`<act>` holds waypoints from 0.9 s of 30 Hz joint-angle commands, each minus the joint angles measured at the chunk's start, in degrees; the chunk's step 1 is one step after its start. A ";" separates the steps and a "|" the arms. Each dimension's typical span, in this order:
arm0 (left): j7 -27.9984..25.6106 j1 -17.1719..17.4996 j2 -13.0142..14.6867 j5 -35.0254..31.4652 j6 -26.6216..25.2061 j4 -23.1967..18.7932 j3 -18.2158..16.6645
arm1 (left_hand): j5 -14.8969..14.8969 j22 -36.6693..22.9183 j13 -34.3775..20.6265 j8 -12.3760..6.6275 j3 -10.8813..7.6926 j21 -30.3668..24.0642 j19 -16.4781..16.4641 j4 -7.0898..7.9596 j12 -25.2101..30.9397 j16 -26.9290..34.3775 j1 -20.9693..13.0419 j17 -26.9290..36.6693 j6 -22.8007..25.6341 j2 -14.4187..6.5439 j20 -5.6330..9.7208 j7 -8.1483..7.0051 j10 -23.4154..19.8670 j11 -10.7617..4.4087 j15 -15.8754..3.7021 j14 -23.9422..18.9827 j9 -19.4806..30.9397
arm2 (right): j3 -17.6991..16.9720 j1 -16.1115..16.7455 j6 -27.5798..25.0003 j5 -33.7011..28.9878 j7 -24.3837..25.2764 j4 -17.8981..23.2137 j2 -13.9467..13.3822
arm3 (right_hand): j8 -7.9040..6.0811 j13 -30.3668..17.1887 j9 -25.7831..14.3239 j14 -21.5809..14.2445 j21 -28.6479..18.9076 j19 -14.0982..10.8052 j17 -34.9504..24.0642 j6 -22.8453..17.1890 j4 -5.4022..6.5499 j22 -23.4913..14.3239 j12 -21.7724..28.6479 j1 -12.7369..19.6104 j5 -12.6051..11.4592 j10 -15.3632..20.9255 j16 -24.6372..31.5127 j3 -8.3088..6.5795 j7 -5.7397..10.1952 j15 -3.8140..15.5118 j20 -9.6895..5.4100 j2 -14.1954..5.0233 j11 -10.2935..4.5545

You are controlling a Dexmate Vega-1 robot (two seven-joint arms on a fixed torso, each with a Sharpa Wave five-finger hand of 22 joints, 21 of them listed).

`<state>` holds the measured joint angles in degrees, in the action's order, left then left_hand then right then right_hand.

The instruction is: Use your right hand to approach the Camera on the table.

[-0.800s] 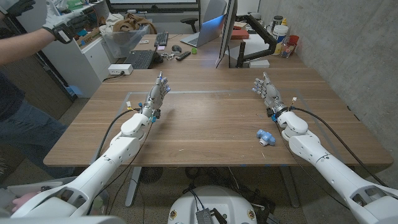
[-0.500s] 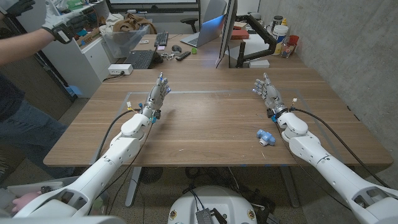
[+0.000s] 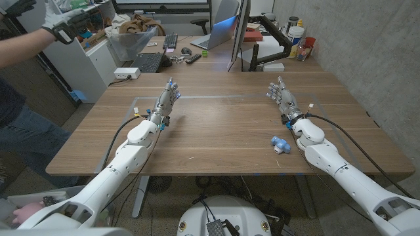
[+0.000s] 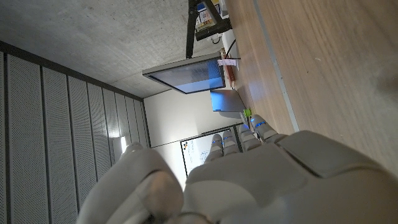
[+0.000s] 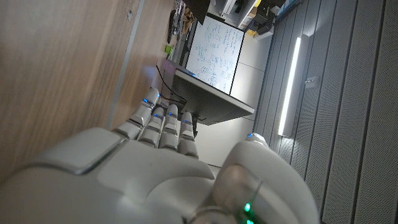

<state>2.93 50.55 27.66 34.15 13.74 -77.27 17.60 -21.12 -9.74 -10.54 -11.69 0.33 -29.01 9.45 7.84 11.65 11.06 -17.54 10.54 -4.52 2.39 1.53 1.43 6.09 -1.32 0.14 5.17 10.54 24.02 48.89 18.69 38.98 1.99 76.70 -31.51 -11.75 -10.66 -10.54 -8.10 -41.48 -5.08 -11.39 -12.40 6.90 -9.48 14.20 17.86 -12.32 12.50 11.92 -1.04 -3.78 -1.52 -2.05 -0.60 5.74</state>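
- Head view shows the right robot hand [image 3: 283, 97] on the right side of the counter [image 3: 223, 131], fingers stretched away from the robot and a little apart, holding nothing.
- Right wrist view gives the same reading: the right robot hand's fingers [image 5: 163, 122] lie straight along the wood with no object between them.
- From this hand the small blue-and-white object [image 3: 280, 144], which I take to be the Camera, lies back toward the robot, nearer the counter's front edge, just beside the right forearm [image 3: 314, 141] on its inner side.
- So the fingers point away from the Camera; as I judge it, the approach calls for drawing the hand back and turning it inward, not reaching ahead.
- Its long axis seems to run slantwise across the counter, though it is too small to be sure.
- The left robot hand [image 3: 165, 101] stands on the far left side, fingers extended and empty, well apart from the Camera; the right one is plainly nearer.
- Hard to make out: the Camera's shape, which end is its lens, and whether it touches the cable [image 3: 335, 122] running along the right arm.
- A person's gloved hand [image 3: 60, 25] reaches in at the upper left, well away from the counter.
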 commanded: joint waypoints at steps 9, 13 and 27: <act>1.77 -0.27 0.37 -0.89 -1.67 -0.10 -0.70 | -0.20 -0.14 -0.28 -0.05 0.32 0.42 0.22 0.02 0.10 0.20 -0.36 0.24 -0.28 -0.36 -0.30 -0.14 0.50 -0.20 -0.05 0.53 0.29 | 1.47 0.36 1.73 -2.21 2.17 2.10 -1.57 | -0.52 -0.16 -0.30 -1.17 0.75 -0.68 0.20 -1.51 -0.34 -0.21 0.46 0.59 -0.40 1.30 0.46 -0.06 -0.17 -0.40 -1.56 -0.44 0.00; 1.89 -0.35 0.42 -1.04 -1.88 -0.01 -0.71 | -0.22 -0.14 -0.28 -0.04 0.35 0.53 0.20 0.00 0.08 0.19 -0.38 0.23 -0.27 -0.43 -0.29 -0.19 0.52 -0.20 -0.01 0.55 0.29 | 1.43 0.59 2.99 -2.40 2.00 1.88 -1.54 | -0.57 -0.14 -0.31 -1.41 1.05 -0.80 0.28 -1.91 -0.50 -0.22 0.61 0.76 -0.38 1.94 0.46 -0.09 0.21 -0.18 -1.53 -0.52 -0.17; 2.40 -0.18 0.72 -1.23 -1.83 -0.39 -0.89 | -0.30 -0.16 -0.28 0.03 0.51 1.07 0.37 -0.07 0.06 0.14 -0.45 0.21 -0.24 -0.70 -0.57 -0.20 0.53 -0.13 0.05 0.65 0.29 | 1.54 1.22 6.50 -5.71 3.00 2.26 -2.52 | -0.64 -0.13 -0.32 -2.14 1.73 -1.14 0.42 -2.71 -0.88 -0.23 0.65 1.26 -0.35 2.61 0.51 -0.21 0.81 0.38 -1.53 -0.79 -0.65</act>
<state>4.96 50.31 28.17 33.07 12.04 -77.44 16.86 -21.12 -9.73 -10.53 -11.69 0.57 -28.15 9.76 7.59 11.65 11.05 -17.76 10.53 -4.51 2.17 1.21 1.43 6.08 -1.32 0.14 5.16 10.53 25.44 49.66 22.66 35.38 4.39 78.84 -33.45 -12.08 -10.66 -10.53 -9.64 -39.81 -5.70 -10.92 -14.35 6.23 -9.48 14.64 18.45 -12.32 14.55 11.92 -1.21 -3.07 -1.01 -2.05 -1.22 5.33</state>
